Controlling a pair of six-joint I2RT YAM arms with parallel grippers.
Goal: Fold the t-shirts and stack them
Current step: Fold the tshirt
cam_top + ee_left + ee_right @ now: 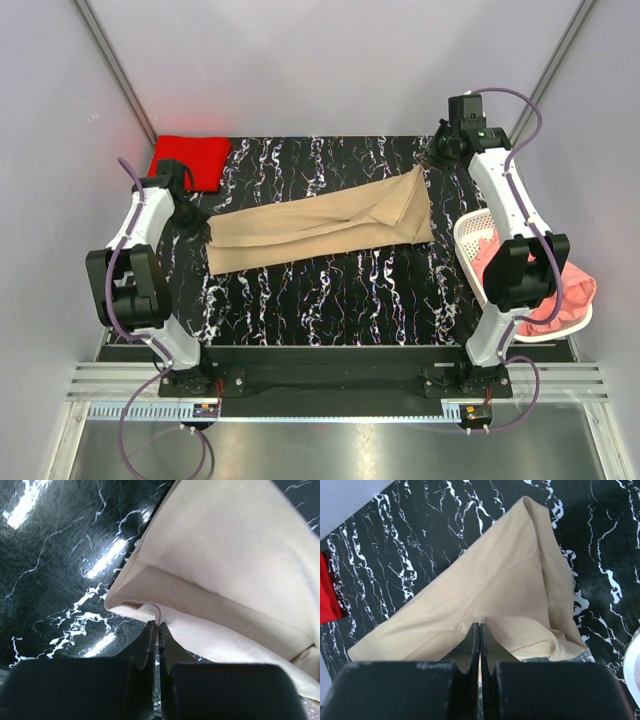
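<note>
tan t-shirt (320, 228): spread out in a long folded strip across the middle of the desk (330, 295). It runs slantwise, from the left side up toward the far right, and the right end is folded over into a point.

left tool (156, 625): clenched, down low at the left end of the tan t-shirt. The tips are right on the hem with a little pucker of cloth caught between them, so it looks like it's nipping the edge.

right tool (479, 626): fingers pressed together with a bit of the tan t-shirt in them. It's up above the desk by the far right corner of the tan t-shirt, and the cloth under it is drawn up to a peak at the tips.

red t-shirt (190, 160): folded into a small block at the far left corner of the desk, well apart from the tan one.

salmon-pink t-shirt (575, 290): bunched up in the white basket (468, 240), spilling over its right rim.

basket: sits at the right edge of the desk, partly hidden behind the right arm.
</note>
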